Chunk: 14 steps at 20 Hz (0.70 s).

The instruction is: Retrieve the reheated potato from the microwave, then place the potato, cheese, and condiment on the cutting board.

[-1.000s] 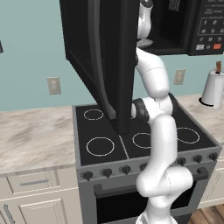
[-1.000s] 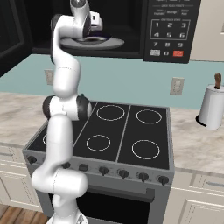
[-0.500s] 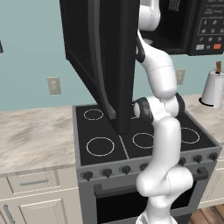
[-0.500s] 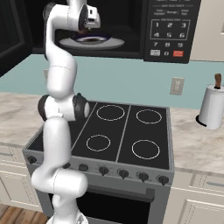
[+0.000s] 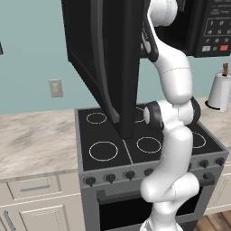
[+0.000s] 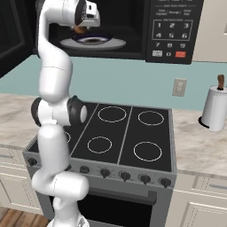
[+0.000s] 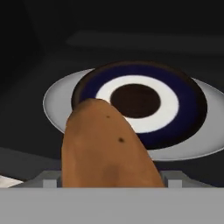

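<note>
Potato lifted off its plate, at the mouth of the open microwave.

The potato (image 7: 107,146) sits clamped between the gripper's (image 6: 80,29) jaws, raised clear of the blue-and-white plate (image 7: 144,103) on the grey turntable (image 7: 59,107), which reads as carrying it out of the microwave (image 6: 133,26) toward the cutting board. It is a smooth, orange-brown, elongated lump with a few dark specks. The microwave door (image 5: 106,58) hangs wide open over the black stovetop (image 6: 128,137), giving the arm room.
</note>
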Motion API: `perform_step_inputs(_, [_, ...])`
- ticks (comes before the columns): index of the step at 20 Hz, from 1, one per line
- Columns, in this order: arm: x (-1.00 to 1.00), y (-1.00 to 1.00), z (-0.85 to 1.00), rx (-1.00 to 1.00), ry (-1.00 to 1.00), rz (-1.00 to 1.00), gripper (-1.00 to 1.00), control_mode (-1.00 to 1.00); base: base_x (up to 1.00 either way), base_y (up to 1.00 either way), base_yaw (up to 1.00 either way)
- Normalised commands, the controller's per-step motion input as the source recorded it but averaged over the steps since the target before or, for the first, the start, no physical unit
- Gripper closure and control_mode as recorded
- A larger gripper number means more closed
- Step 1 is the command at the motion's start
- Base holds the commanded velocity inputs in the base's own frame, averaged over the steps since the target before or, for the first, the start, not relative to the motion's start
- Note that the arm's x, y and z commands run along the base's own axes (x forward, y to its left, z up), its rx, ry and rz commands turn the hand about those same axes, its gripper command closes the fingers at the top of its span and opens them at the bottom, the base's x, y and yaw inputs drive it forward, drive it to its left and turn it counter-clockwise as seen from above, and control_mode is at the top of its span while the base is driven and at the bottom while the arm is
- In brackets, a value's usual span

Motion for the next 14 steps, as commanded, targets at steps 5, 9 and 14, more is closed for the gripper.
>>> perform_step_inputs(5, [-0.69,-0.07,-0.33,0.00,-0.13,0.00,1.00,-1.00,0.00,0.00,0.00])
perform_step_inputs(9, [-0.71,-0.04,-0.38,0.00,-0.16,0.00,1.00,-1.00,0.00,0.00,0.00])
perform_step_inputs(14, [-0.68,-0.06,-0.31,0.00,-0.15,0.00,1.00,-1.00,0.00,0.00,0.00])
